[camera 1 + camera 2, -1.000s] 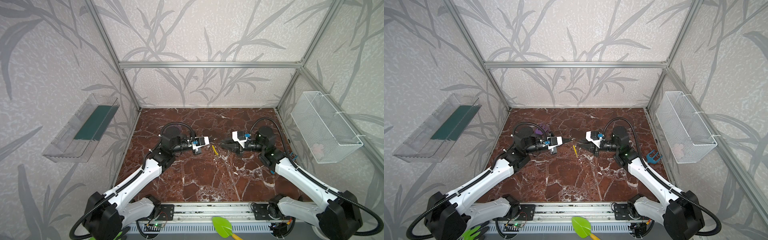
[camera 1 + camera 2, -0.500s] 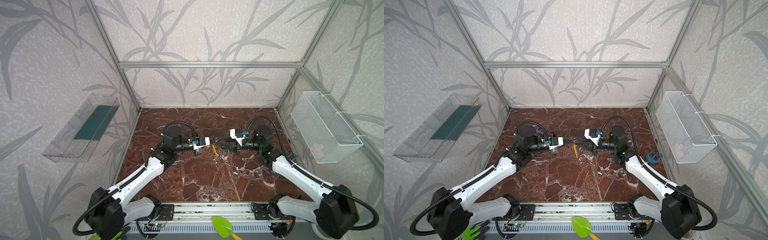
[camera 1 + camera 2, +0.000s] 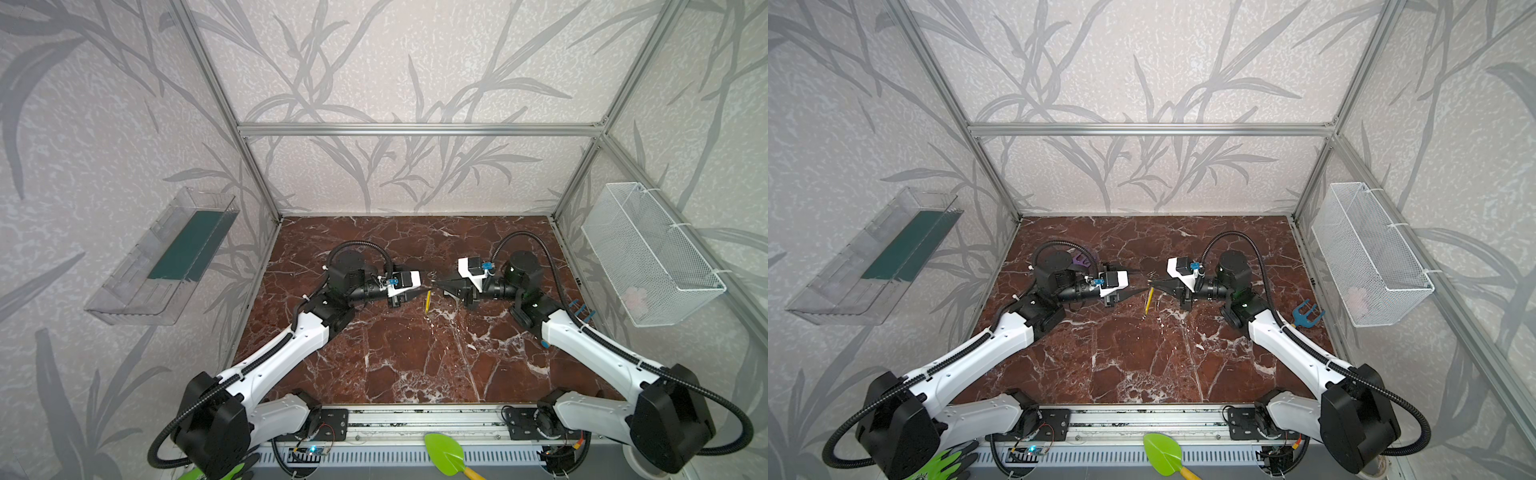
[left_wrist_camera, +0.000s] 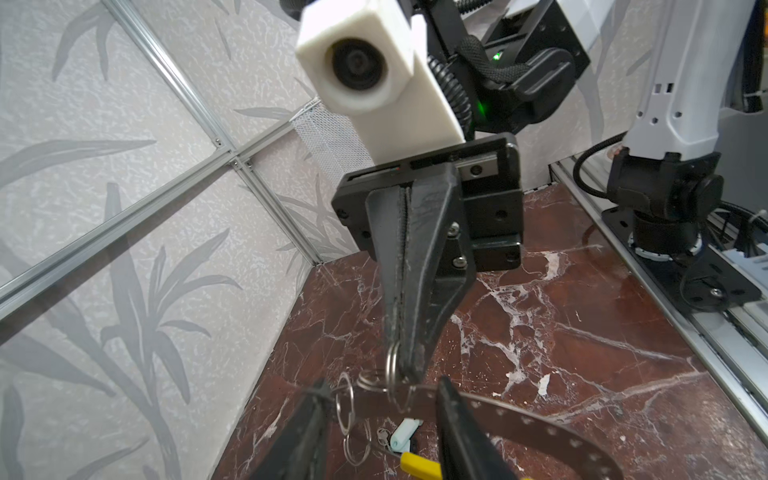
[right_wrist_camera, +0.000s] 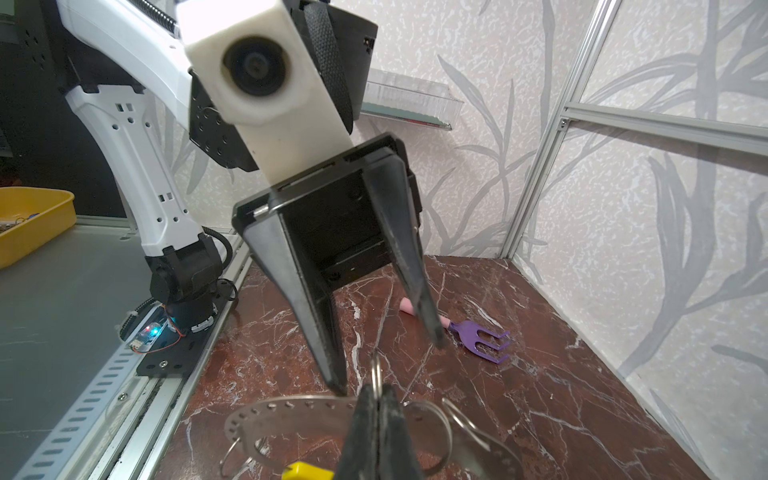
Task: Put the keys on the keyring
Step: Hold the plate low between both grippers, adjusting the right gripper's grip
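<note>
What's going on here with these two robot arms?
Two arms meet above the table, working on getting the keys onto the keyring. The right pincer is shut on a small split ring that seems part of the bunch, right at the keyring's perforated band; whether it pinches the band too, I cannot tell. The left pincer is open, its fingers spread close to that band, gripping nothing. The yellow sleeve hangs below. Whether the keys are threaded on yet is unclear.

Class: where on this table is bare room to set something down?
Free: the marble table between both forearms and the front rail; also the strip by the back wall. Crowded: mid-table, where left gripper, right gripper, the keys and the keyring meet.
</note>
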`<state>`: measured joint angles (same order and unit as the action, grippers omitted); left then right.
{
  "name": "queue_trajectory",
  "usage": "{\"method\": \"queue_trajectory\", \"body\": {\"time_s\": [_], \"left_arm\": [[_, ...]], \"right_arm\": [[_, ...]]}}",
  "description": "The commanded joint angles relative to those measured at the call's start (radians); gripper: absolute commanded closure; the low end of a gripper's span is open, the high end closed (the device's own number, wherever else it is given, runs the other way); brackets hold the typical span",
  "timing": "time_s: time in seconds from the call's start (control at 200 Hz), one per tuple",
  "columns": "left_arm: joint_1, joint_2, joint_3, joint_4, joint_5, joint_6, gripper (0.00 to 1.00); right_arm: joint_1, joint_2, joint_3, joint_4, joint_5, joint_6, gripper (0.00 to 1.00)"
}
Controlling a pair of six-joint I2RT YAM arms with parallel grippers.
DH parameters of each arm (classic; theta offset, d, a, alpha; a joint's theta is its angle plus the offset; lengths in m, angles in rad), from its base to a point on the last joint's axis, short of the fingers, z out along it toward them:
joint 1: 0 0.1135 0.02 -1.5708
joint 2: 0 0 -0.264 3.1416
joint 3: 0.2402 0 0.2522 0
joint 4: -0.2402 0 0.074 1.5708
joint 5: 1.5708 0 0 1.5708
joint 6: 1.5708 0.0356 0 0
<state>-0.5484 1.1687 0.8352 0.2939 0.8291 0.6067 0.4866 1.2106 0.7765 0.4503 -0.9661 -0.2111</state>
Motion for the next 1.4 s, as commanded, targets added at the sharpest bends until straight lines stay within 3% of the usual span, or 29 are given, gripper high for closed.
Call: {"method": "queue_trajectory", "body": {"time_s": [0.0,0.13,0.26,0.625,1.095,1.185,1.289,1.394], "left_arm": [[0.005,-0.066,0.001,-0.064,-0.090,0.079,0.52],[0.004,-0.090,0.043,-0.223,-0.103,0.181,0.57],[0.003,-0.074,0.091,-0.303,-0.076,0.204,0.71],[0.003,0.007,0.013,0.059,-0.020,-0.102,0.79],[0.002,0.060,0.042,0.039,0.072,-0.142,0.78],[0.002,0.069,0.048,0.040,0.080,-0.142,0.84],[0.003,0.070,0.053,0.036,0.086,-0.132,1.00],[0.002,0.065,0.063,0.020,0.078,-0.117,1.00]], "right_arm": [[0.006,-0.026,-0.008,0.036,0.012,-0.011,1.00],[0.005,-0.019,-0.002,0.019,0.011,-0.022,1.00],[0.005,-0.013,-0.003,0.042,0.014,-0.025,1.00],[0.012,0.028,-0.081,0.366,0.038,0.104,1.00],[0.017,0.037,-0.088,0.407,0.051,0.087,1.00],[0.018,0.035,-0.091,0.407,0.050,0.082,1.00],[0.023,0.032,-0.093,0.387,0.049,0.069,1.00],[0.025,0.025,-0.095,0.353,0.054,0.053,0.93]]}}
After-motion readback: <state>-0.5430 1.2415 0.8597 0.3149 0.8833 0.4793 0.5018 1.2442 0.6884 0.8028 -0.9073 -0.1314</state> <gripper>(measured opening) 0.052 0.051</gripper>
